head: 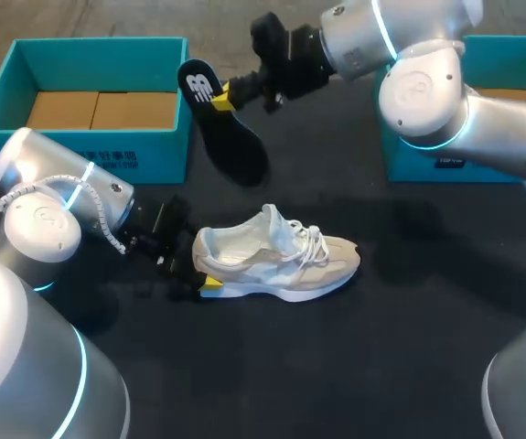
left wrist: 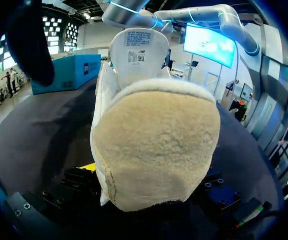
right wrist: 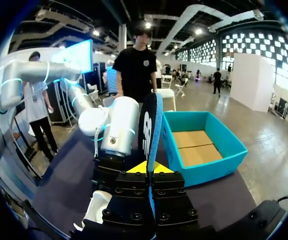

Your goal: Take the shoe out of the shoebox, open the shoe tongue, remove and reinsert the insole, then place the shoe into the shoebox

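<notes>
Our left fingers (head: 210, 284) closed on shoe (head: 281, 261) heel, mid worktop (head: 409, 347). Our right fingers (head: 221, 101) pinch insole (head: 230, 137) heel end, aloft beside shoebox (head: 107, 155) at far-left corner. We judge insole light, floppy; feed the free toe end in first.

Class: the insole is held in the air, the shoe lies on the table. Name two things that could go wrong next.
1. The right gripper pinches the insole only near one end; the long free part could flex and miss the opening of the shoe.
2. The left gripper holds only the heel; pushing the insole in might twist the shoe.
</notes>
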### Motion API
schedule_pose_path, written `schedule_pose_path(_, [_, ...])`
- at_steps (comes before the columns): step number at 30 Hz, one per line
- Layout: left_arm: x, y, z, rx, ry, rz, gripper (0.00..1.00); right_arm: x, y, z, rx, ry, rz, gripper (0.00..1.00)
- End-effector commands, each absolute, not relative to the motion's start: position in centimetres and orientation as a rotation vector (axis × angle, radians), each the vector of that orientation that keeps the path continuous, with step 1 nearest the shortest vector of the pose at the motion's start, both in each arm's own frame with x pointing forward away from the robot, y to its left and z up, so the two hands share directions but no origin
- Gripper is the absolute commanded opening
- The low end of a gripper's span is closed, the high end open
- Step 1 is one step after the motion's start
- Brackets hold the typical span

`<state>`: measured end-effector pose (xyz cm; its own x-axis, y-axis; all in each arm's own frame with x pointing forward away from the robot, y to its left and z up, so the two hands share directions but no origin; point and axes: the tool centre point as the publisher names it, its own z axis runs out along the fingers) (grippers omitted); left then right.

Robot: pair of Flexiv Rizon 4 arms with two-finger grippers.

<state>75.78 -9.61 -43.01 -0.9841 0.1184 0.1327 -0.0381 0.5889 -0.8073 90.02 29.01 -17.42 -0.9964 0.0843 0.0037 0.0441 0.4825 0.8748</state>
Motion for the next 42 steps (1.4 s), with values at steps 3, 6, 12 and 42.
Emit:
schedule_pose_path(3, [76.0, -9.7, -43.6, -0.067, -2.645, 1.346, 0.00, 89.8, 29.0, -17.5, 0.119, 2.665, 1.575, 0.00])
schedule_pose_path(6, [76.0, -9.7, -43.6, -0.067, -2.645, 1.346, 0.00, 89.8, 29.0, -17.5, 0.119, 2.665, 1.575, 0.00])
schedule_pose_path(12, [76.0, -9.7, -43.6, -0.067, -2.645, 1.346, 0.00, 89.8, 29.0, -17.5, 0.119, 2.665, 1.575, 0.00])
schedule_pose_path(42, [76.0, -9.7, -43.6, -0.067, -2.645, 1.346, 0.00, 90.2, 26.8, -7.9, 0.355, 2.748, 1.733, 0.00])
